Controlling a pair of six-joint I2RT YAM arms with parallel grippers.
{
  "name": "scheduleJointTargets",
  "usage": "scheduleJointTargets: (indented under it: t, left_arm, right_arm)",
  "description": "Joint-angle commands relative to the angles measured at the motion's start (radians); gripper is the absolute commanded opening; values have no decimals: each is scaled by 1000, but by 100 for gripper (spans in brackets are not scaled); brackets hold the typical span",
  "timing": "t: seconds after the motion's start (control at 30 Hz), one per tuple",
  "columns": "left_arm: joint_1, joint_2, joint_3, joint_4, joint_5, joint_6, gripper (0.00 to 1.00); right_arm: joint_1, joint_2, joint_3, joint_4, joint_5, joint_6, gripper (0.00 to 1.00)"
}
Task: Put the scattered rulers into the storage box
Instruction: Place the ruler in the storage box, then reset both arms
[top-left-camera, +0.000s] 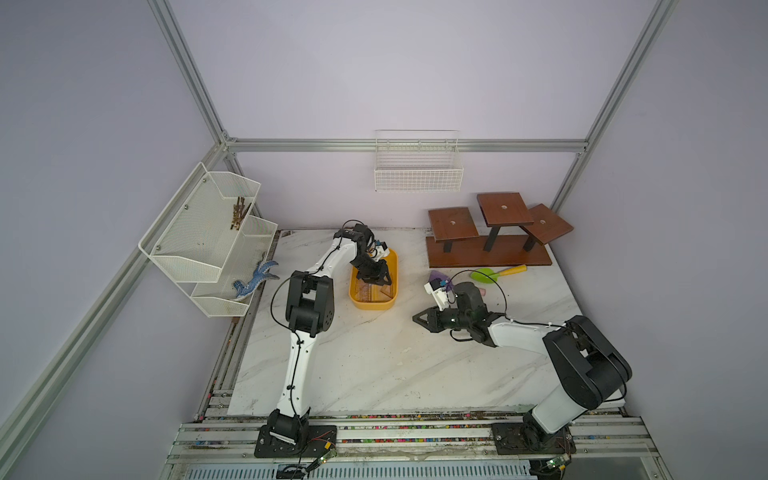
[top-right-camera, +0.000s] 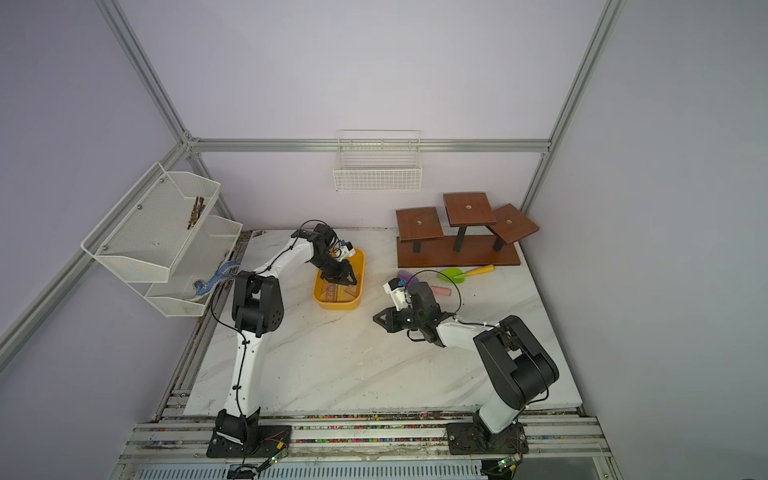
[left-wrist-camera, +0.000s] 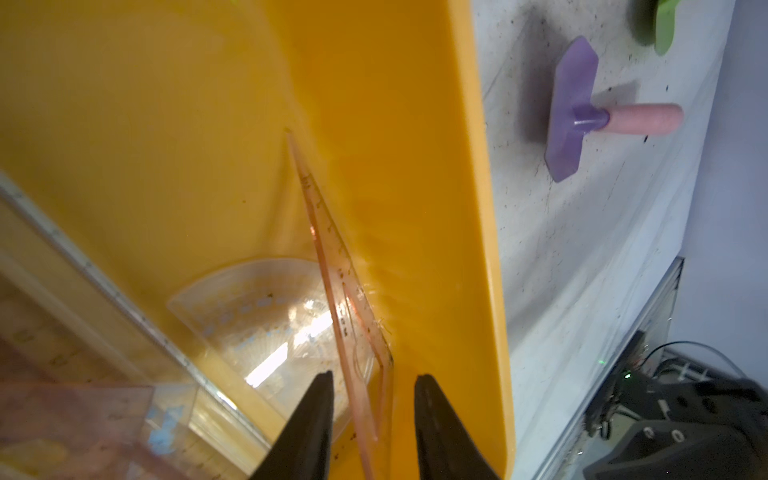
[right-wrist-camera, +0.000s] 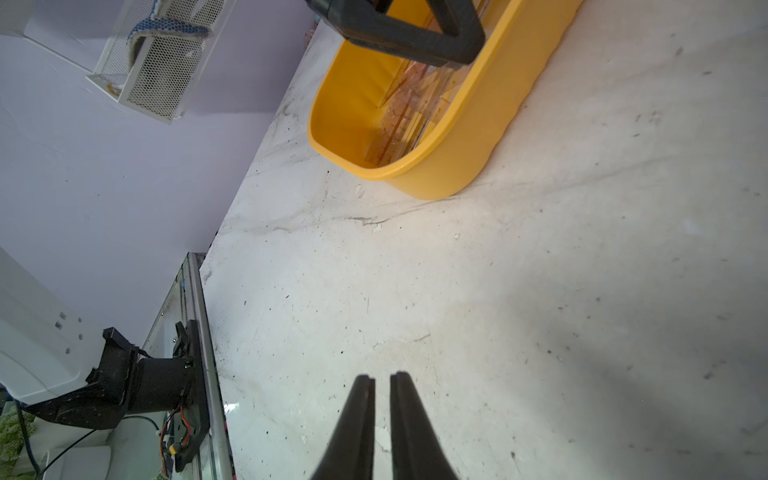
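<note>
Left gripper (left-wrist-camera: 372, 376) in the shallow yellow plastic storage box (left-wrist-camera: 478, 208), fingers apart either side of a pinkish see-through triangular ruler (left-wrist-camera: 345, 291).
The ruler stands on edge, lengthwise along the box wall; right gripper (right-wrist-camera: 380, 376), barely parted, empty, over open marble table (right-wrist-camera: 498, 291).

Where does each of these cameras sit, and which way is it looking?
Top views, both: high at the front, looking down on the table, both arms, left gripper and right gripper.
Left wrist: on the left arm, looking into the yellow box at a set square; its open fingers show.
Right wrist: on the right arm, looking across the table toward the box; its fingers show.
Shared: all four show the box.
</note>
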Motion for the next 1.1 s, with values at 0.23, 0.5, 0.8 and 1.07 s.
scheduleJointTargets:
  t: [0.23,0.5,0.8,1.07]
  left_arm:
    - [-14,-560,-413,392,-412,-101,100]
    - [-69,-1115,-1486,1483,-967,92,100]
    - [100,-1080,-1763,1750,-830,176,100]
    - [293,-871,-1770,2011,-570,84,100]
  right_arm:
    - [-14,-292,80,-230,351,-85,63]
    - [-26,-450,-225,151,1087,-347,100]
    - [-120,-155,-603,1194,1236,-585,99]
    - [-422,-50,-430,864,859,-319,99]
